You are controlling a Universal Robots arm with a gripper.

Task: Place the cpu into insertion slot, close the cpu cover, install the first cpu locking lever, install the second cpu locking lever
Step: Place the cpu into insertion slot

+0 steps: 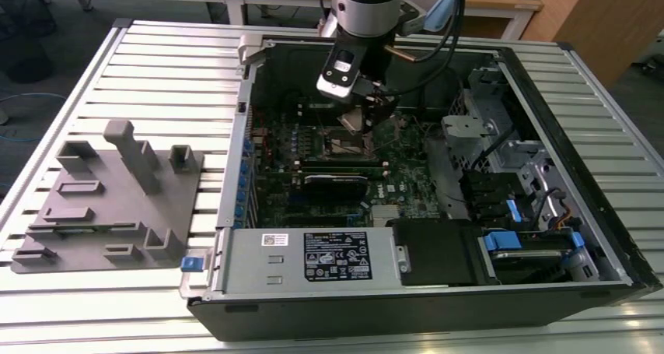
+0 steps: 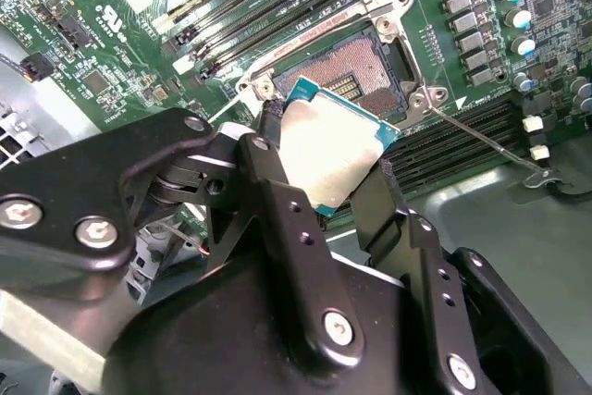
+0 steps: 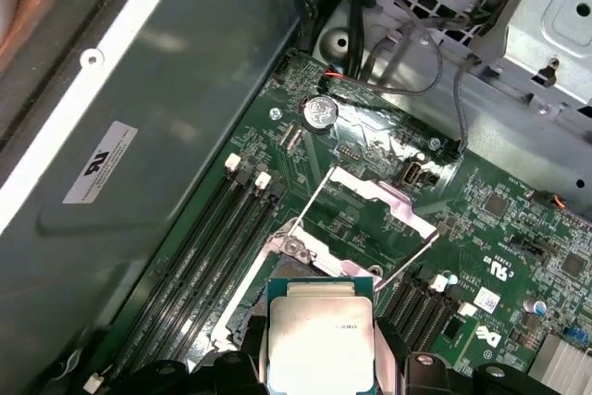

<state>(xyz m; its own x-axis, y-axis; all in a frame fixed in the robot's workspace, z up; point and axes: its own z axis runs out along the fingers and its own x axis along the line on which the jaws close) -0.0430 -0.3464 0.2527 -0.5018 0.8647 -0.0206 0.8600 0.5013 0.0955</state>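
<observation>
Surface: slatted metal table [image 1: 124, 50] in a workshop. An open computer case [image 1: 415, 315] lies across the table's side at the exterior view's right, and a grey fixture [image 1: 104, 198] sits near the edge at the exterior view's left.
Gripper: I have the gripper [image 2: 322, 173] down inside the case, over the green board [image 3: 518, 247].
Jaws: pinching the cpu [image 2: 338, 150] by two opposite edges, its metal face toward both wrist views.
Cpu position: over the rim of the insertion slot [image 2: 361, 71], not seated. I cannot tell whether a corner touches the rim.
Cover: the cpu cover [image 3: 384, 201] stands swung open beyond the slot, with a locking lever [image 2: 481, 139] free beside it.
Risk, alignment: the chip looks skewed to the socket in the second wrist view. Lowered like that, I judge a corner could catch the rim or bend contacts.
Risk, grip: the hold is on thin edges, so the chip may slip or tip.
Writing: there is a printed sticker [image 1: 337, 257] on the power supply at the case's near edge, a white label [image 3: 100, 162] on the case wall, and faint print on the chip. I read none of it off.
</observation>
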